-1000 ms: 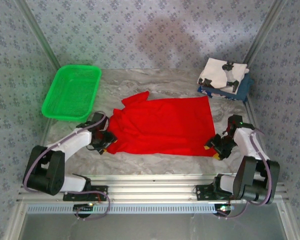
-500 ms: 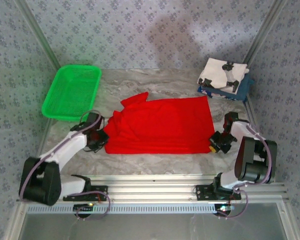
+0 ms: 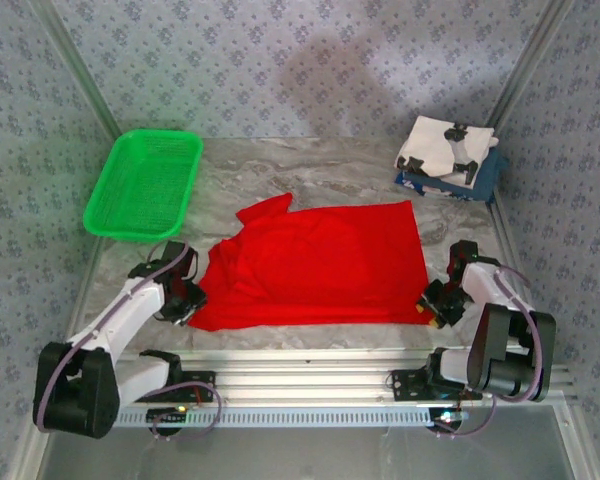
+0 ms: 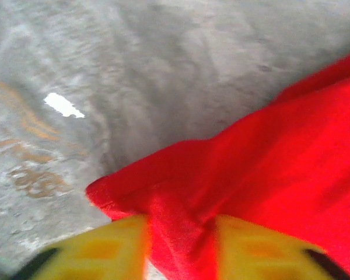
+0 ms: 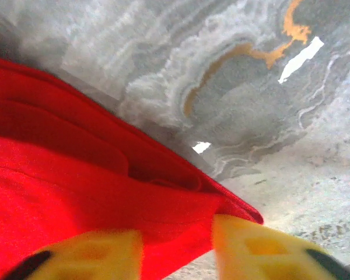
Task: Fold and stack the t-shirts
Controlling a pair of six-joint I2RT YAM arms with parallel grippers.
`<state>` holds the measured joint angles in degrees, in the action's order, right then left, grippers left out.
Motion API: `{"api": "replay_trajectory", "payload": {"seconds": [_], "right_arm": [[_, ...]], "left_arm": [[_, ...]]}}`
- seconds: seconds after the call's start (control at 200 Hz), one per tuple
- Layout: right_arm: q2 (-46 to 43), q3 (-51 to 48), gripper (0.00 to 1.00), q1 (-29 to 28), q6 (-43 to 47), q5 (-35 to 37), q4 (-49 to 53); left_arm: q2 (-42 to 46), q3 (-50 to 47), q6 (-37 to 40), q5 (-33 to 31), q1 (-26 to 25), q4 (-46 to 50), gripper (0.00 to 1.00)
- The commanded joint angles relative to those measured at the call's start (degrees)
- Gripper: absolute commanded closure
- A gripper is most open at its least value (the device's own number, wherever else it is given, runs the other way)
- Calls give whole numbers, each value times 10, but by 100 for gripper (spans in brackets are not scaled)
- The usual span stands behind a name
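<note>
1. Where it lies spread over the middle of the table point(image 3: 330, 165), the red t-shirt point(image 3: 320, 265) stretches flat between the two grippers. Its near edge runs from one gripper to the other, and a bunched sleeve rises at its far left corner.
2. The left gripper point(image 3: 185, 305) sits at the shirt's near left corner. In the left wrist view its yellow fingers point(image 4: 105, 248) stand on either side of a thick fold of red cloth that fills the gap between them, but it is opening and letting go of the red t-shirt.
3. The right gripper point(image 3: 437, 305) sits at the near right corner. In the right wrist view its own yellow fingers point(image 5: 256, 248) flank the hemmed corner, with cloth loose between them, and it is opening and letting go of the same shirt.
4. Beyond the right gripper, near the table's far right corner, the white t-shirt point(image 3: 440, 145) with black marks lies folded on top of the navy t-shirt point(image 3: 485, 175). Both are well apart from the red one.
5. Beyond the left gripper, at the far left, the green mesh basket point(image 3: 145, 185) rests near the table's edge, apart from the red sleeve.
6. Just outside each gripper's corner, the marbled grey tabletop lies bare.
</note>
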<state>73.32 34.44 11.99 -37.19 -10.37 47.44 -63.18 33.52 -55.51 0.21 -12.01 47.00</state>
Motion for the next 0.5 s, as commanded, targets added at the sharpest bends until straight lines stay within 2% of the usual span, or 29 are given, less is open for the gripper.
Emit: {"api": "replay_trajectory", "payload": {"seconds": [0.0, 0.175, 0.29, 0.365, 0.415, 0.495], "right_arm": [[-22, 8, 54, 2, -6, 15, 17], [-81, 72, 43, -5, 22, -7, 73], [-127, 115, 31, -20, 55, -54, 75], [-148, 133, 21, -34, 81, -87, 61], [-152, 143, 19, -41, 95, -106, 53], [-152, 150, 18, -53, 111, -138, 37]], "left_arm": [[14, 21, -5, -24, 3, 37, 54], [36, 135, -9, 7, -13, 74, 44], [14, 188, -23, 68, -40, 57, 39], [-16, 186, -46, 123, -58, 13, 36], [-33, 171, -75, 154, -72, -29, 35], [-53, 145, -110, 168, -92, -77, 35]]}}
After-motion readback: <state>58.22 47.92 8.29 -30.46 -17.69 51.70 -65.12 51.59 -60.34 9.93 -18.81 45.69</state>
